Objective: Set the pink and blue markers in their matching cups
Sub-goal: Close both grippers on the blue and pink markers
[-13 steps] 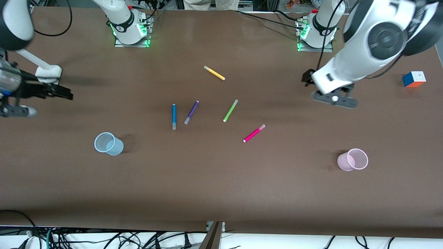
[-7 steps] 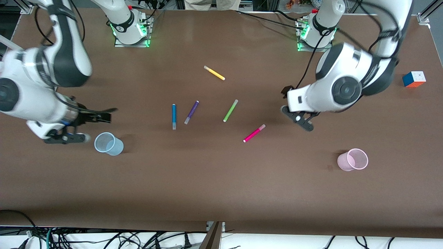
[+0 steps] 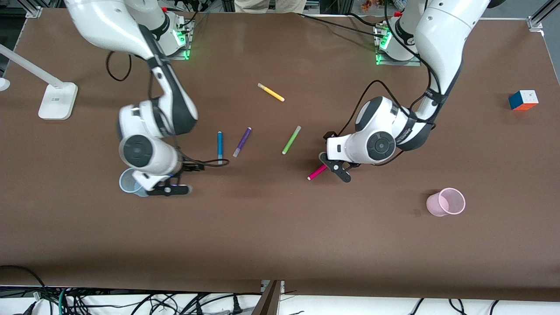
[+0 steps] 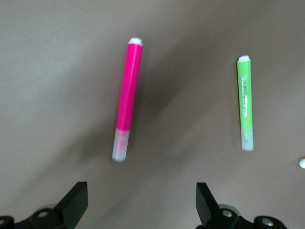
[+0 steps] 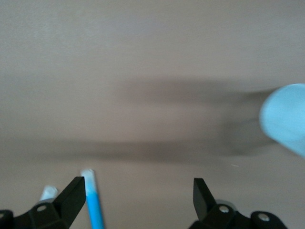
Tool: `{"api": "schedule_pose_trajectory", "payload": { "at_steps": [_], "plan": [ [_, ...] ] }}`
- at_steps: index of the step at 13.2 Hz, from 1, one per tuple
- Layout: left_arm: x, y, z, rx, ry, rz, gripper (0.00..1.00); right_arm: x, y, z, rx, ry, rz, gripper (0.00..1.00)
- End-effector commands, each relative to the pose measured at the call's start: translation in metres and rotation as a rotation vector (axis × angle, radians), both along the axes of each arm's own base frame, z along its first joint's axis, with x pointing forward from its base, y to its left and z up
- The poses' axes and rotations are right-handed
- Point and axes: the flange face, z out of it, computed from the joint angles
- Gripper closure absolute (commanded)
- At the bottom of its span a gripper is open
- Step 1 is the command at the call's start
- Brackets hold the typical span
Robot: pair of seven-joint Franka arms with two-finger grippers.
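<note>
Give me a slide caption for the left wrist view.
Left tool, jaws open, over the table above the pink marker, with the lime-green marker lying beside it.

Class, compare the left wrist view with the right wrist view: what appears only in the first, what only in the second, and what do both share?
Only the left wrist view shows the pink marker and the lime-green marker, lying apart on the table. Only the right wrist view shows the blue marker, the pale cap of another pen beside it, and part of the light blue cup. Both show the brown table and that arm's own open gripper: the left gripper and the right gripper.
</note>
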Motion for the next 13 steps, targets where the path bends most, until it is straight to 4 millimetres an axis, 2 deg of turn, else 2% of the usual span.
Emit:
{"api": "schedule_pose_trajectory", "payload": {
  "at_steps": [1, 4, 6, 8, 10, 13],
  "plan": [
    [-0.008, -0.017, -0.025, 0.01, -0.042, -0.049, 0.0, -0.009, 0.033, -0.027, 0.002, -0.023, -0.008, 0.0],
    [-0.014, -0.022, -0.039, 0.048, -0.077, -0.111, 0.0, -0.022, 0.055, -0.048, -0.005, -0.012, 0.029, 0.0],
    [-0.017, -0.021, -0.05, 0.053, -0.085, -0.117, 0.0, -0.034, 0.061, -0.06, -0.009, -0.002, 0.054, 0.0],
    [-0.016, -0.025, -0.052, 0.055, -0.117, -0.138, 0.0, -0.048, 0.069, -0.069, -0.002, 0.018, 0.081, 0.0],
    [-0.014, -0.024, -0.058, 0.1, -0.152, -0.163, 0.01, -0.053, 0.068, -0.071, 0.0, 0.03, 0.106, 0.0],
    [-0.016, -0.025, -0.061, 0.139, -0.17, -0.157, 0.14, -0.056, 0.061, -0.071, 0.012, 0.046, 0.18, 0.0]
  ]
}}
